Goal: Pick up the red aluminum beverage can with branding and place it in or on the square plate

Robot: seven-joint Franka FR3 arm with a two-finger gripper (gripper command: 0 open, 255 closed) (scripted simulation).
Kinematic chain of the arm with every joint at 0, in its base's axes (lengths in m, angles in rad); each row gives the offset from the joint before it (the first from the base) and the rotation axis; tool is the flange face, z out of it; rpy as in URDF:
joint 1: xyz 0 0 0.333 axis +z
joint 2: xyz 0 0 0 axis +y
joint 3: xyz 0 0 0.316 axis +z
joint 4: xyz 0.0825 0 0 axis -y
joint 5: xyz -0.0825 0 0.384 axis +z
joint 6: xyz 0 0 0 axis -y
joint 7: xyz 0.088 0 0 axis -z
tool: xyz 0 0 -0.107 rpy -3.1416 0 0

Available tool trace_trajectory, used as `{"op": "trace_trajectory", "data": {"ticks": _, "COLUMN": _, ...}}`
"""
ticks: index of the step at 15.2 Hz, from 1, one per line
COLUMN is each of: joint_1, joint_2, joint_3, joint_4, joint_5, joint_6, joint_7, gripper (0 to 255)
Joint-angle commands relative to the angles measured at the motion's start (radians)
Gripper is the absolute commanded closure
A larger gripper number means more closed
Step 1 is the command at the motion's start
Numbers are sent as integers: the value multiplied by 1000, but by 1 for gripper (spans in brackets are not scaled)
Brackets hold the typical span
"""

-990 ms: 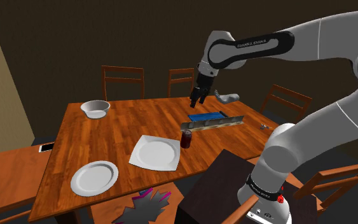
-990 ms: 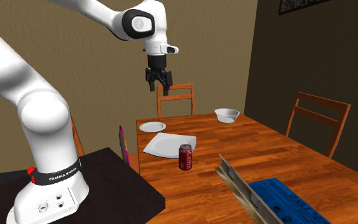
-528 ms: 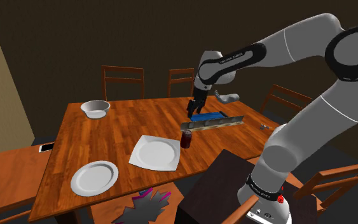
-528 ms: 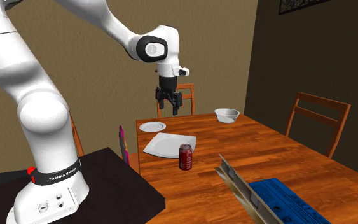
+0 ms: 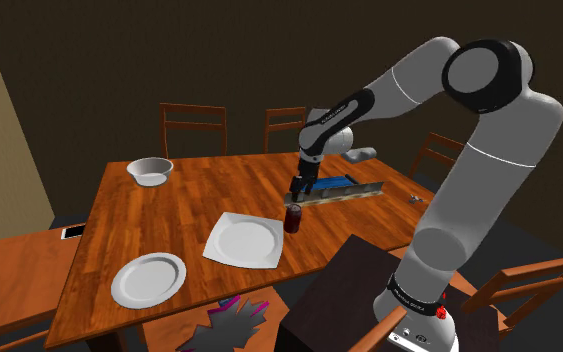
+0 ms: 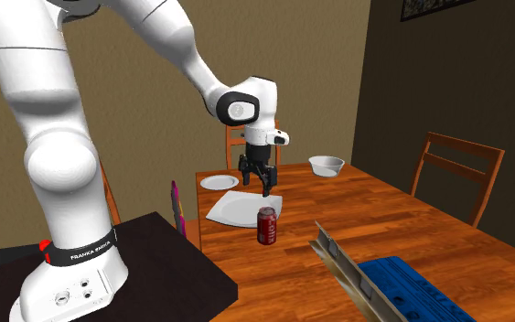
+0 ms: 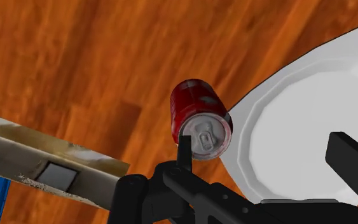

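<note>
In the shoulder view, the red can point(image 5: 293, 218) stands upright on the wooden table point(image 5: 184, 205), its long axis vertical and its lid facing up. It is just beside the corner of the white square plate point(image 5: 244, 240) that lies toward the view's right. The black gripper point(image 5: 299, 188) hangs above the can, pointing down, apart from it. Just behind it lies a long narrow strip point(image 5: 354, 192), with something blue on the table beyond it. A white bowl point(image 5: 150, 171) sits at the far left of the table, and a round white plate point(image 5: 149, 278) sits near the front edge.

In the second exterior view, the can point(image 6: 266, 226) is again upright, with pale branding on its red side. It stands just in front of the square plate point(image 6: 243, 209), close to its edge. The gripper point(image 6: 256, 187) hovers above and behind the can, fingers parted. The bowl point(image 6: 327, 165) and the round plate point(image 6: 219, 183) lie farther back.

In the wrist view, the can's point(image 7: 199, 119) silver lid with its pull tab faces the camera and its red body runs away toward the table. The gripper point(image 7: 266, 145) has its jaws spread wide and clasps nothing. One finger's tip overlaps the lid's rim, and the other is over the square plate point(image 7: 298, 121). The can's base meets the plate's edge; I cannot tell whether they touch.
</note>
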Motion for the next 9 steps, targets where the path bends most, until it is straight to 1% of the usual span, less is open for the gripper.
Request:
{"op": "trace_trajectory", "data": {"ticks": 1, "joint_1": -7, "joint_2": 81, "joint_3": -11, "joint_4": 26, "joint_5": 26, "joint_6": 40, "joint_7": -37, "gripper": 0}}
{"op": "trace_trajectory", "data": {"ticks": 4, "joint_1": -21, "joint_2": 200, "joint_3": -16, "joint_4": 68, "joint_5": 72, "joint_6": 93, "joint_7": -91, "gripper": 0}}
{"op": "trace_trajectory", "data": {"ticks": 9, "joint_1": -25, "joint_2": 255, "joint_3": -3, "joint_4": 66, "joint_5": 104, "joint_6": 147, "joint_7": -113, "gripper": 0}}
